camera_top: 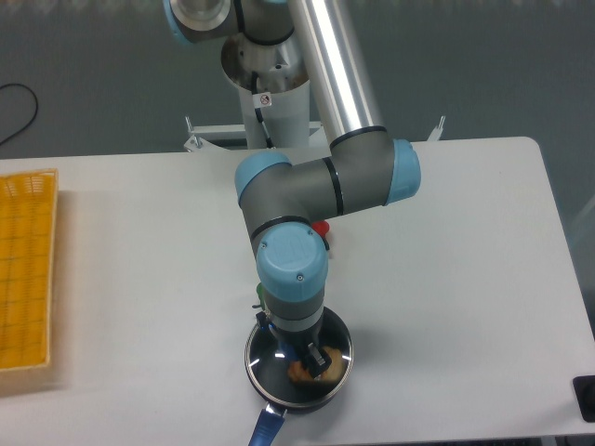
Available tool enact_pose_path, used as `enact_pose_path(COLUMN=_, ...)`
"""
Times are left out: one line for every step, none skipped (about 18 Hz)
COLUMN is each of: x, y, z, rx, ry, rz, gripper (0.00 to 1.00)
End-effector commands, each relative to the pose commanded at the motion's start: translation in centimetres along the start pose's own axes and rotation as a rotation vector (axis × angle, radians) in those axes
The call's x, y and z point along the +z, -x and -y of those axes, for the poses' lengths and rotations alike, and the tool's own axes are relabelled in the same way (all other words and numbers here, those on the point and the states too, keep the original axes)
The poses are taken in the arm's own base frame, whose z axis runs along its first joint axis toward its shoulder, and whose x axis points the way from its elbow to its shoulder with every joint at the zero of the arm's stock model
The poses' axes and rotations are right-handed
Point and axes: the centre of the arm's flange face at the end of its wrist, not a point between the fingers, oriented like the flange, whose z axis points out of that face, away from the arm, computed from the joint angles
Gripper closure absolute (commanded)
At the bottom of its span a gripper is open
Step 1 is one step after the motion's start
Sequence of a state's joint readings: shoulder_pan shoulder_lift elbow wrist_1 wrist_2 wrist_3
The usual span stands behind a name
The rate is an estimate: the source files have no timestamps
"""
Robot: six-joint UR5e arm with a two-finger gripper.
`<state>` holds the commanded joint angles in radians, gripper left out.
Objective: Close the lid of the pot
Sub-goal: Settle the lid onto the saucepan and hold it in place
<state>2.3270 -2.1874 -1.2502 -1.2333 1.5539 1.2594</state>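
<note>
We see a white table (446,279) with one robot arm (321,186) reaching down over it. At the near edge of the table sits the pot (265,379). It is small, round and black, and its short blue handle (265,427) sticks out toward us at the bottom of the picture.

The lid (339,346) lies on top of the pot. It is clear glass with a thin silver rim, and the rim lines up with the edge of the pot all the way around where we can see it. Through the glass we see something small and tan inside the pot (302,373). We cannot tell what it is.

The gripper (311,355) points straight down at the middle of the lid. The arm's round blue and grey wrist (291,269) hides most of it from us. We see only a dark bit of it low over the glass. We cannot tell if the fingers are apart or together, and we cannot see the lid's knob.

Just behind the arm, a small red thing (322,228) peeks out on the table. A little green thing (259,295) shows beside the wrist.

On the left side of the table is a yellow basket (23,269) with a grid pattern. We see nothing inside it
</note>
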Motion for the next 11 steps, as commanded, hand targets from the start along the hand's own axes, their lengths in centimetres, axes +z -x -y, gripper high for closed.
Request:
enact_pose_path(x=0.00, y=0.00, z=0.00, rx=0.000, ry=0.000, rz=0.000, gripper=0.52)
enact_pose_path(x=0.11, y=0.02, z=0.00, rx=0.000, ry=0.000, rz=-0.001, gripper=0.52)
enact_pose_path(x=-0.01, y=0.01, z=0.00, rx=0.000, ry=0.000, rz=0.001, gripper=0.52)
enact_pose_path(x=0.10, y=0.03, z=0.01, rx=0.000, ry=0.000, rz=0.000, gripper=0.52)
enact_pose_path(x=0.10, y=0.03, z=0.01, rx=0.000, ry=0.000, rz=0.000, gripper=0.52)
enact_pose_path(x=0.10, y=0.03, z=0.01, rx=0.000, ry=0.000, rz=0.000, gripper=0.52)
enact_pose_path(x=0.10, y=0.03, z=0.01, rx=0.000, ry=0.000, rz=0.000, gripper=0.52)
enact_pose_path(x=0.21, y=0.05, z=0.01, rx=0.000, ry=0.000, rz=-0.001, gripper=0.52)
enact_pose_path(x=0.32, y=0.07, z=0.00, rx=0.000, ry=0.002, rz=-0.002, gripper=0.52)
enact_pose_path(x=0.43, y=0.03, z=0.10, rx=0.001, ry=0.003, rz=-0.004, gripper=0.52)
enact_pose_path(x=0.53, y=0.06, z=0.11, rx=0.001, ry=0.003, rz=-0.004, gripper=0.52)
